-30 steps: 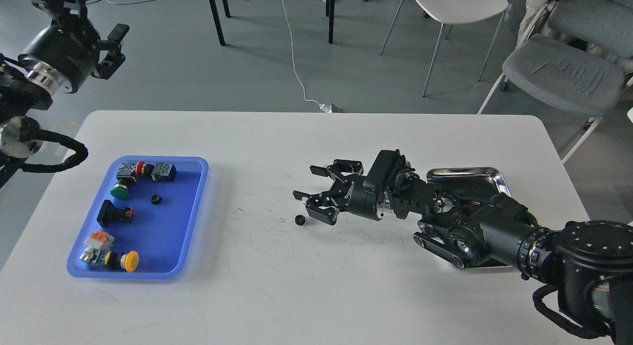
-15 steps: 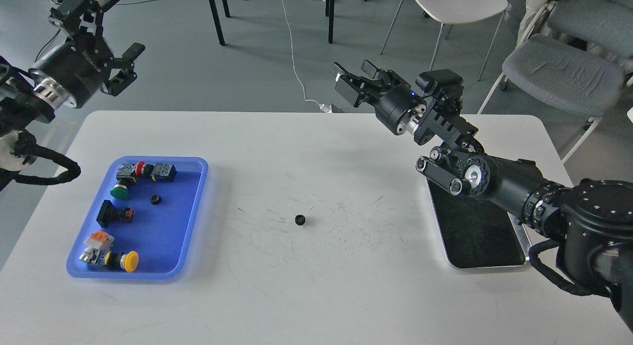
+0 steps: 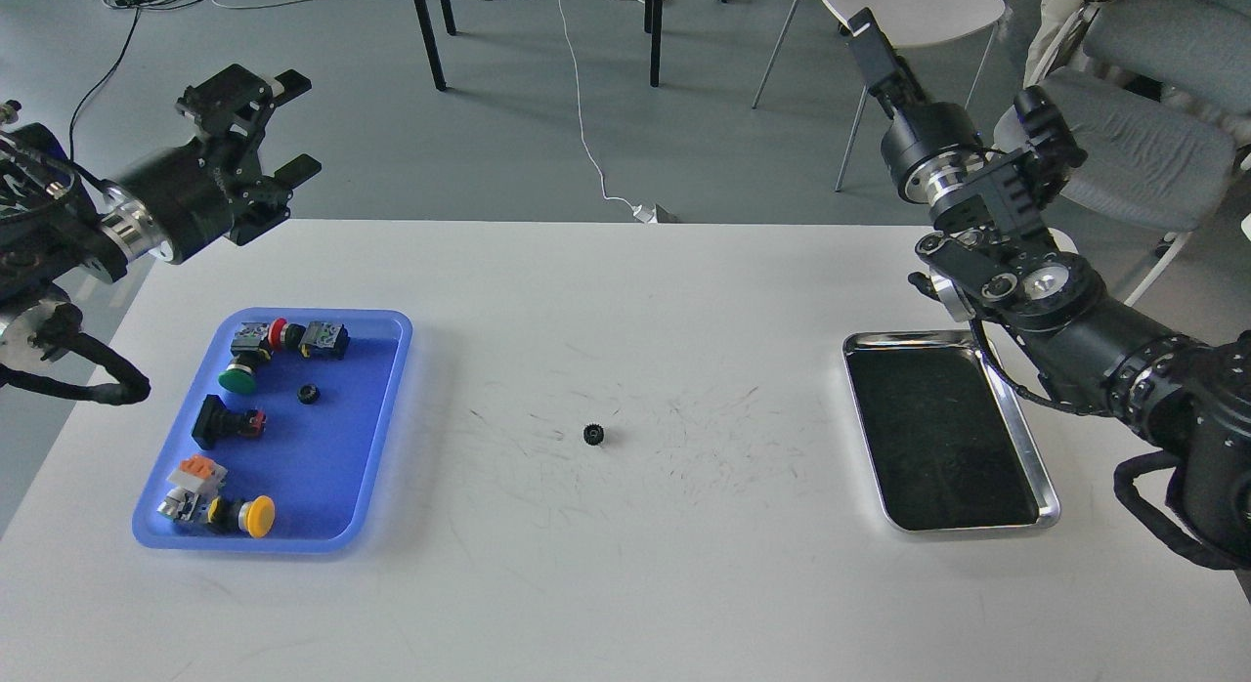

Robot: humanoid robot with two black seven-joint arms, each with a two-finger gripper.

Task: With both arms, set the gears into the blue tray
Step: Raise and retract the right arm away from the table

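- Lying alone near the middle of the white desk (image 3: 625,565), one gear (image 3: 593,434) is seen flat on the scuffed surface, well apart from both trays and from both arms.
- A second gear (image 3: 308,394) is seen inside the blue tray (image 3: 386,418), on the bare floor of the tray towards its far half.
- The blue tray is set near the left edge of the desk, and several push-button switches are held in it: a green-capped one (image 3: 237,377) and a red-capped one (image 3: 278,332) by the far rim, a black one (image 3: 223,423) in the middle, and a yellow-capped one (image 3: 256,517) by the near rim.
- A steel tray (image 3: 1046,477) with a dark inside is set near the right edge of the desk.
- The left claw (image 3: 269,125) is held in the air beyond the far left corner of the desk, its two fingers spread wide with nothing between them.
- The right claw (image 3: 873,47) is raised high past the far right corner of the desk and pointed away; it is seen end-on, so whether its fingers are parted cannot be told, and nothing is seen held in it.
- Neither claw is touching the desk, a tray or a gear.
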